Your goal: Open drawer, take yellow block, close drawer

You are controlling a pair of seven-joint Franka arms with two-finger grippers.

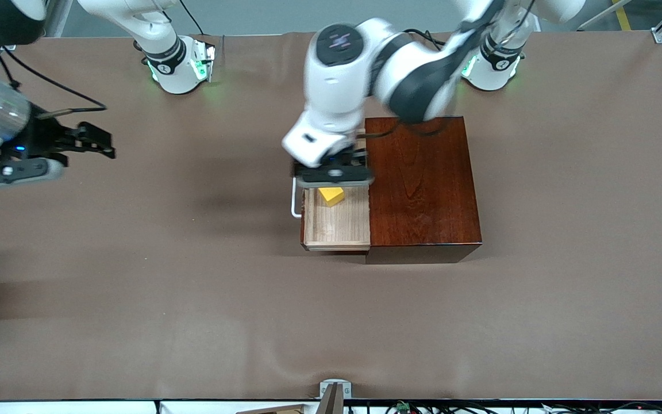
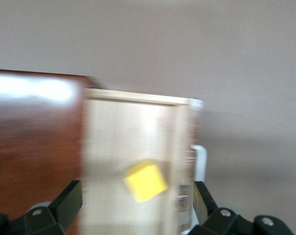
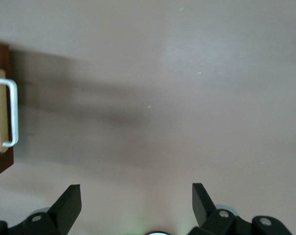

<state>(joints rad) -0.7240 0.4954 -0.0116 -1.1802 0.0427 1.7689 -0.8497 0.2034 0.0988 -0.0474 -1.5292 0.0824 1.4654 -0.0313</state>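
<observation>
The drawer (image 1: 337, 224) stands pulled out of the dark reddish-brown box (image 1: 423, 184), toward the right arm's end of the table, and its pale wood floor shows. Its white handle (image 1: 295, 198) is on its front. The yellow block (image 1: 331, 195) lies in the drawer, near the middle. My left gripper (image 1: 335, 183) moves, open, high above the block, and in the left wrist view the block (image 2: 145, 180) sits between the spread fingers (image 2: 69, 200). My right gripper (image 1: 101, 144) moves, open, over bare table, with the handle (image 3: 11, 112) off to one side.
The brown table cover (image 1: 193, 299) runs wide on all sides of the box. A small metal bracket (image 1: 335, 391) sits at the table edge nearest the front camera. Both arm bases (image 1: 179, 66) stand along the edge farthest from it.
</observation>
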